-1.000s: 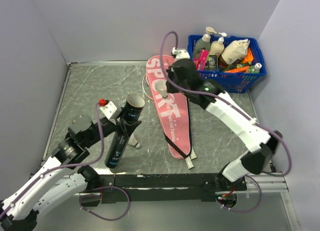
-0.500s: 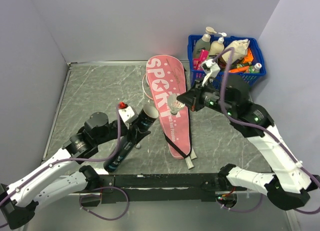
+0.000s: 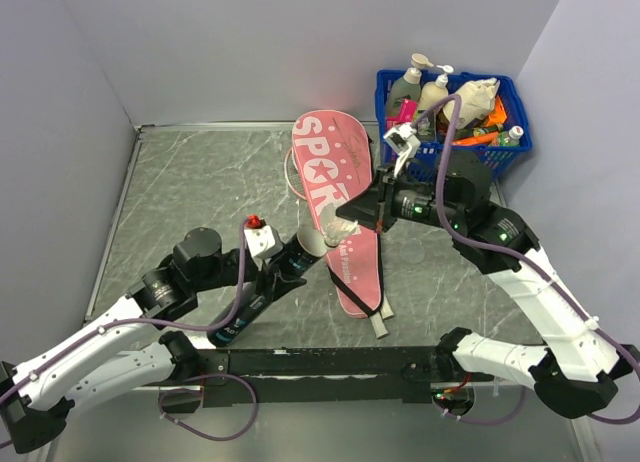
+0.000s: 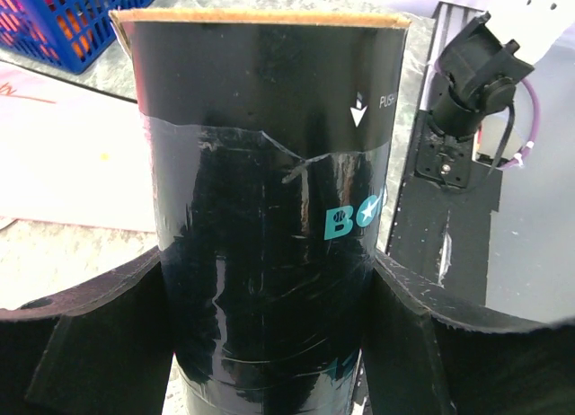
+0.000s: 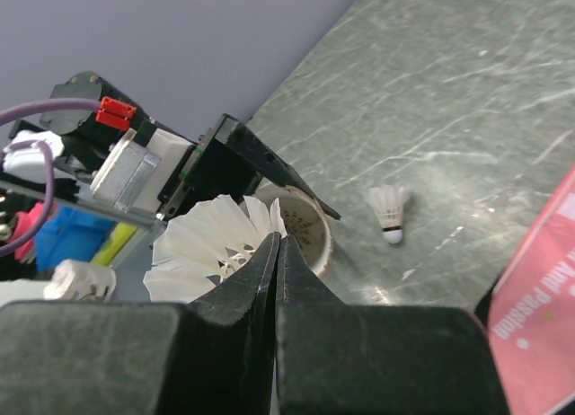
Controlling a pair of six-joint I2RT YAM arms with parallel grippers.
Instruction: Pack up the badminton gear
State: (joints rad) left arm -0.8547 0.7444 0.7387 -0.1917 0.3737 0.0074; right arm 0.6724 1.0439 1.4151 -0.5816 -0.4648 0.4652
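Shuttlecock (image 5: 208, 242) in closed right gripper (image 5: 277, 242), seemingly at mouth of tube (image 4: 269, 190) clasped by left gripper (image 4: 268, 336).

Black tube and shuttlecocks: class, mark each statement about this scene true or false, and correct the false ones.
1. The left gripper holds the black tube. True.
2. The right gripper is open and empty. False: it is shut on the feathers of a white shuttlecock.
3. The tube stands upright. False: it is tilted, its open mouth towards the held shuttlecock.
4. A second shuttlecock lies loose on the table. True.
5. The pink racket cover lies in the blue basket. False: it lies flat on the table, near the basket.
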